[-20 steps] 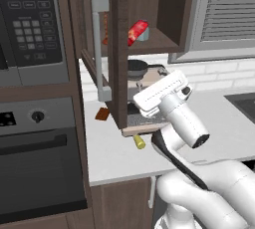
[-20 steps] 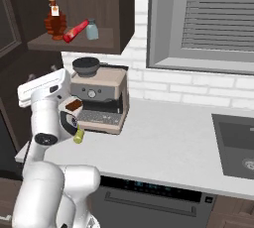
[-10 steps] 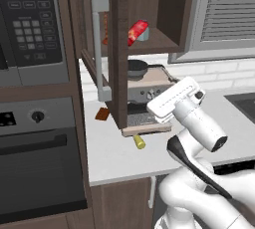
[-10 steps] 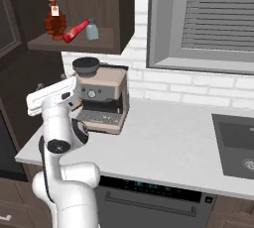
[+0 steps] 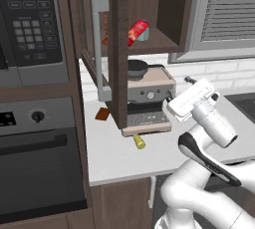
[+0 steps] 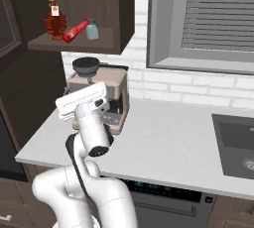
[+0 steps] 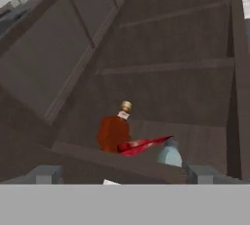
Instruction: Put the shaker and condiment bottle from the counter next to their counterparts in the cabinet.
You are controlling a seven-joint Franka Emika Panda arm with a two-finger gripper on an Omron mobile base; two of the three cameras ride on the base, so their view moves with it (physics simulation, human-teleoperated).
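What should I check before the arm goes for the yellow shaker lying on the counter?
1. End effector open and empty: ok.
2. Cabinet standing open: ok.
3. Condiment bottle on the shelf: ok, it stands upright near the pale shaker.
4. Shaker upright for grasping: not ok, it lies on its side on the counter.
5. Room to approach past the coffee machine: cannot tell, the shaker lies close in front.
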